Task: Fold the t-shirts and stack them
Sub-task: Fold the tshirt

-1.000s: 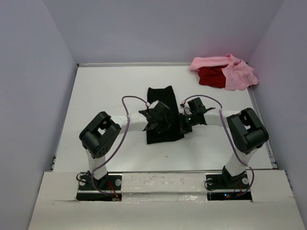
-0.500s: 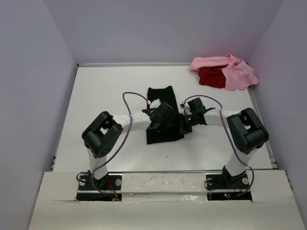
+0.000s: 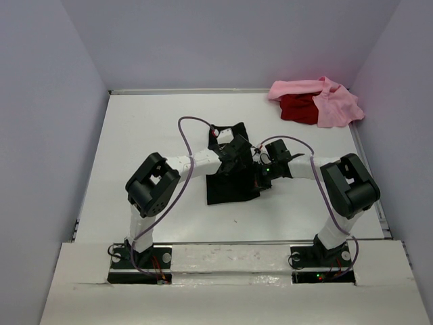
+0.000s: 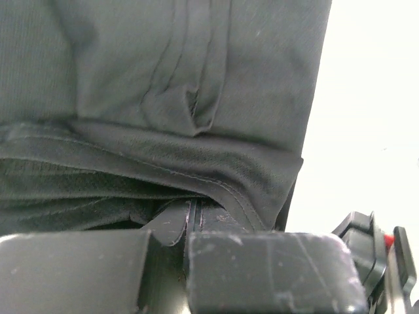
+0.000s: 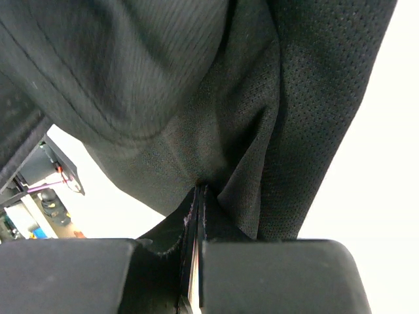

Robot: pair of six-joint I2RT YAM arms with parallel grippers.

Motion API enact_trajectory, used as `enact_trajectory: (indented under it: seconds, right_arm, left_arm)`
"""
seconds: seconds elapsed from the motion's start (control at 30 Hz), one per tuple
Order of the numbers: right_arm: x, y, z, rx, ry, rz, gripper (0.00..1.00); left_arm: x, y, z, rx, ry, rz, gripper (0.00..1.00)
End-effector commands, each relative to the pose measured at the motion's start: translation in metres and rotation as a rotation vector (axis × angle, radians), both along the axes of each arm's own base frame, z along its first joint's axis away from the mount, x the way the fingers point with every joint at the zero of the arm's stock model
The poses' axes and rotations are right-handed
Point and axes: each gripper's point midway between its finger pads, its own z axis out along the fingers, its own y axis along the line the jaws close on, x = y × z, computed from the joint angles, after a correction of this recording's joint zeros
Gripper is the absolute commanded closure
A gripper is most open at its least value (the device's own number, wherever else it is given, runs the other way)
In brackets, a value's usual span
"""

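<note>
Black t-shirt (image 3: 223,191) folded narrow, centre of worktop (image 3: 135,149) | left hand (image 4: 191,212), right hand (image 5: 198,196) both clamped on its cloth | pink shirt (image 3: 338,108), red shirt (image 3: 298,108) heaped far-right corner | risk: thin pinch slips, fold falls open

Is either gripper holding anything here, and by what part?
Both are shut on the black t-shirt: the left gripper pinches a hemmed edge, the right gripper a bunched fold of cloth near its side.

White table (image 3: 145,125) spans the view centre, pale lavender walls (image 3: 237,40) close it at 9, 12 and 3 o'clock, scuffed white mounting board (image 3: 230,256) at 6 o'clock.
</note>
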Motion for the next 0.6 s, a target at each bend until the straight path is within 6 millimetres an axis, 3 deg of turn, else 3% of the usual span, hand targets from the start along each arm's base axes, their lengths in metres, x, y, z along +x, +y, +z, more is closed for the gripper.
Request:
enact_trajectory:
  seconds: [0.0,0.23,0.37,0.57]
  right_arm:
    - [-0.011,-0.009,-0.011,-0.052,0.008,0.011,1.0]
    - [-0.014,-0.01,-0.011,-0.051,0.011,0.011,1.0]
    - [-0.015,-0.01,-0.011,-0.047,0.015,0.014,1.0]
    - [-0.016,-0.01,-0.012,-0.047,0.018,0.014,1.0]
  left_arm:
    - [0.016,0.002,0.012,0.061,-0.065,0.007,1.0]
    - [0.04,-0.012,0.024,0.081,-0.118,0.004,1.0]
    - [0.054,-0.009,0.028,0.109,-0.135,0.017,1.0]
    - [0.077,0.004,0.054,0.097,-0.183,0.059,1.0]
